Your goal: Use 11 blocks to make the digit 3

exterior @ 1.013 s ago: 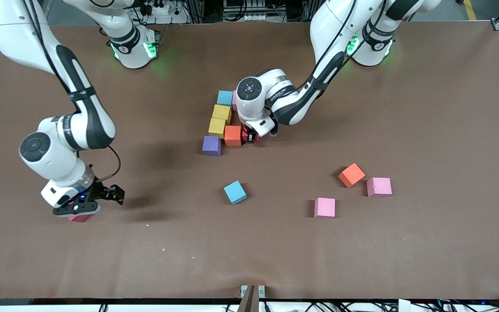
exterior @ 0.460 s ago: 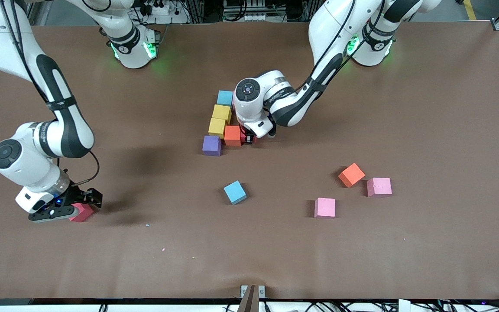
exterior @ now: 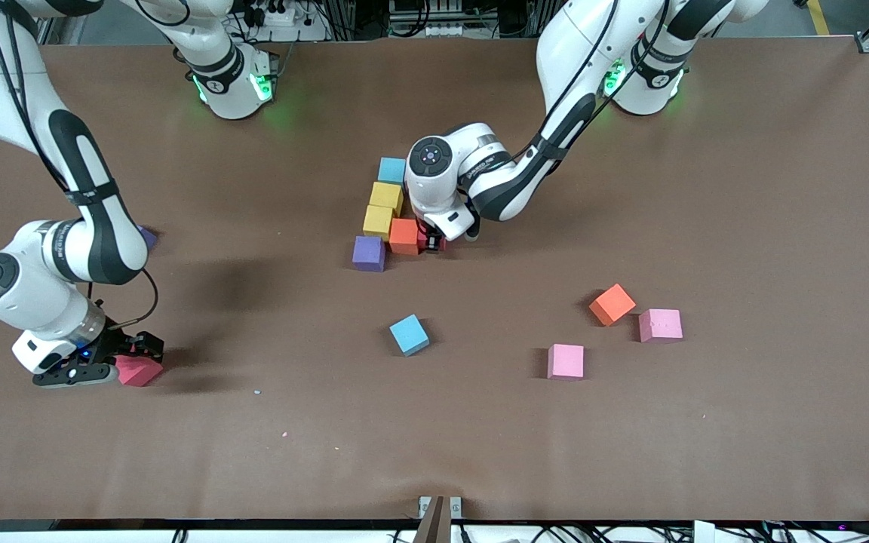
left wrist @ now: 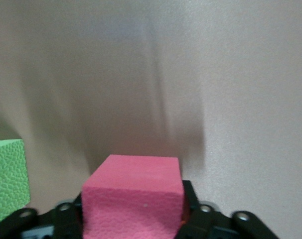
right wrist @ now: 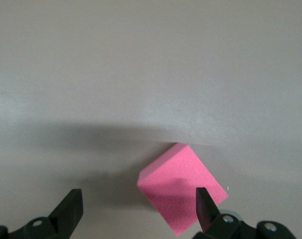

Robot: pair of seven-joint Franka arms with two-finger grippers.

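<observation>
A cluster of blocks lies mid-table: light blue (exterior: 391, 170), two yellow (exterior: 386, 195), orange (exterior: 405, 235) and purple (exterior: 369, 253). My left gripper (exterior: 434, 243) is letting go of a red block (left wrist: 133, 199), set down on the table right beside the orange block. A green block (left wrist: 6, 179) shows beside it in the left wrist view. My right gripper (exterior: 95, 369) is open, low near the right arm's end of the table. A second red block (exterior: 139, 370) lies turned cornerwise by one fingertip (right wrist: 203, 206), not gripped.
Loose blocks lie nearer the front camera: light blue (exterior: 409, 334), orange (exterior: 612, 304), and two pink (exterior: 566, 361) (exterior: 660, 325). A purple block (exterior: 147, 237) peeks out from under the right forearm. The left arm's wrist covers part of the cluster.
My right arm has swung toward its end of the table, closer to the red block there. My left gripper has barely shifted, now letting go of its red block by the orange one.
</observation>
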